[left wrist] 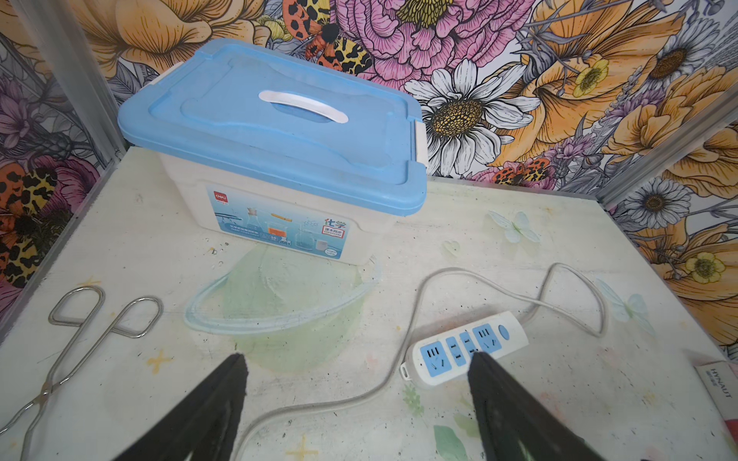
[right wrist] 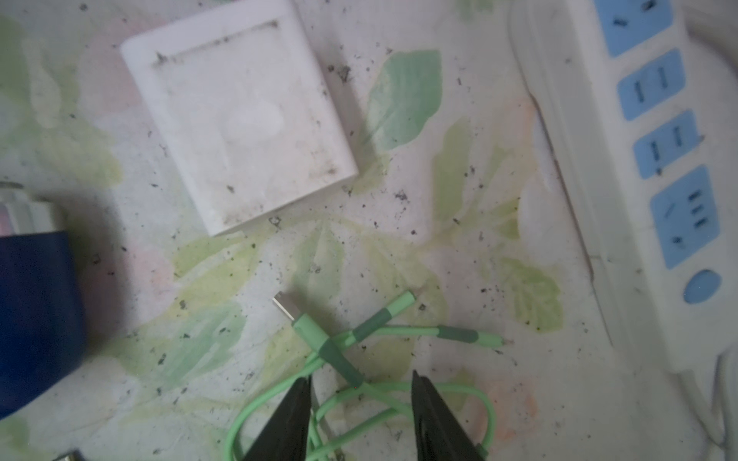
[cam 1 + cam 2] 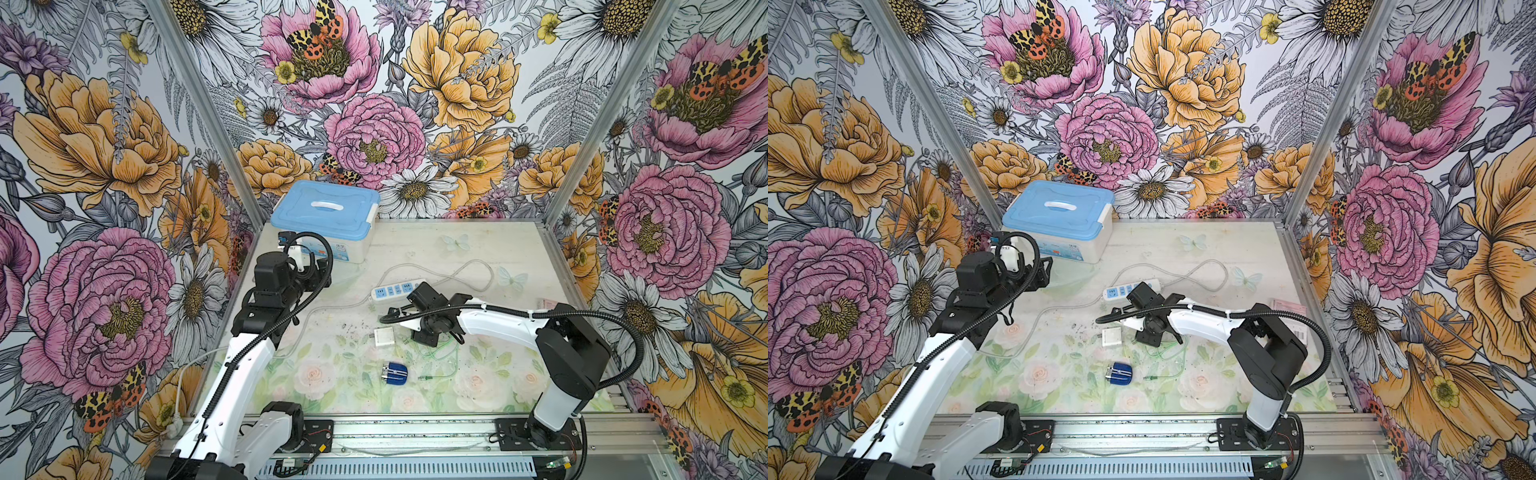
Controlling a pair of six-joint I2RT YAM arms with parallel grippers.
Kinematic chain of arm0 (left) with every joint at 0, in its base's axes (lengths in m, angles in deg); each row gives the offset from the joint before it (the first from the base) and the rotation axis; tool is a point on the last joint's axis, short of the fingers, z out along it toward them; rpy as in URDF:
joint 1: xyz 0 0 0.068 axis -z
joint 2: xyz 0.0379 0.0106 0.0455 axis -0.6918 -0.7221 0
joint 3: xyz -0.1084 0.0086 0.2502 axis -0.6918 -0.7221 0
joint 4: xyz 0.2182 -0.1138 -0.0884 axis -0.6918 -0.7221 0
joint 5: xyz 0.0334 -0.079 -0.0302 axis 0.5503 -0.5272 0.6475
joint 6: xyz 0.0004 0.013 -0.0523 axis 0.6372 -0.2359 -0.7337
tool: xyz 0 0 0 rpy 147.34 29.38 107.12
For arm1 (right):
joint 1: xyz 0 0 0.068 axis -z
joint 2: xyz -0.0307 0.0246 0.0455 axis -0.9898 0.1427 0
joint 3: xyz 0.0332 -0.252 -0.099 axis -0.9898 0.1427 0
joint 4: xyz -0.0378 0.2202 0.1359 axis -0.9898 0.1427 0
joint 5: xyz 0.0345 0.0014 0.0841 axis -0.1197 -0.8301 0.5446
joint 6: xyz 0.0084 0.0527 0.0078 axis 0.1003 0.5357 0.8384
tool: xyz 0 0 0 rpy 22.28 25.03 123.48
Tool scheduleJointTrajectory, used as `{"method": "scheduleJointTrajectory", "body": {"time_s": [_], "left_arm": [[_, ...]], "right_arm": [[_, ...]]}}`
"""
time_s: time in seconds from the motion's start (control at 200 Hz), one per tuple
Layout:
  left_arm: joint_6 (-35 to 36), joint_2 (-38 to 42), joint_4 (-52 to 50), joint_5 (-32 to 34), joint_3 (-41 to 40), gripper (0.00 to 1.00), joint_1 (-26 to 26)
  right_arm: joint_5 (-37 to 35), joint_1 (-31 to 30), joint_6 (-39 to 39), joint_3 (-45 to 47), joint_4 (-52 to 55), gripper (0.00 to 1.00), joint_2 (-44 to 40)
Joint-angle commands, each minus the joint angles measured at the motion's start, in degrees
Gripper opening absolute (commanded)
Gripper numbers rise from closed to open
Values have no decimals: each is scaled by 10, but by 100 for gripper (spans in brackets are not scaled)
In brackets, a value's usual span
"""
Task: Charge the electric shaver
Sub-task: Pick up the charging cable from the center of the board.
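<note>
Bare table (image 3: 332,399) around electric shaver (image 3: 395,371); green cable (image 2: 311,337) nearby

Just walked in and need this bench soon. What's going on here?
The right gripper, jaws apart, sits low over the green cable, straddling its strands, not yet clamped. The left gripper hovers open near the power strip. The electric shaver and white adapter lie untouched, the cable plugged into neither.

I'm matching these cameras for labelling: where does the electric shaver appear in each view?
A top view: electric shaver just below the white adapter.
A top view: electric shaver, same spot.
Left wrist: not in it.
Right wrist: dark-blue body cropped at the edge, near the adapter.
Shared landmark: power strip.
</note>
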Motion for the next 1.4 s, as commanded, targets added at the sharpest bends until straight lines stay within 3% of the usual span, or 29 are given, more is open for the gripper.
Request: {"method": "scheduleJointTrajectory", "body": {"time_s": [0.0, 0.445, 0.611, 0.741, 0.921, 1.206, 1.396], "left_arm": [[5, 5, 6, -14, -3, 89, -5], [6, 8, 6, -19, -3, 89, -6], [6, 7, 6, -22, -2, 89, -8], [6, 7, 6, -23, -3, 89, -9], [-3, 2, 7, -25, -5, 89, -8], [-63, -32, 64, -90, -35, 88, 58], [-164, -58, 267, -227, -126, 86, 75]], "right_arm": [[-5, -4, -12, -18, 7, 45, 15], [-15, -3, -18, -35, 6, 38, 55], [-8, -4, -13, -30, 6, 27, 52], [-8, -3, -7, -29, 6, 13, 50], [-36, 4, 11, -39, 4, 3, 33], [12, 49, 33, -37, -44, 0, -50], [43, 74, 43, -9, -133, 0, -111]]}}
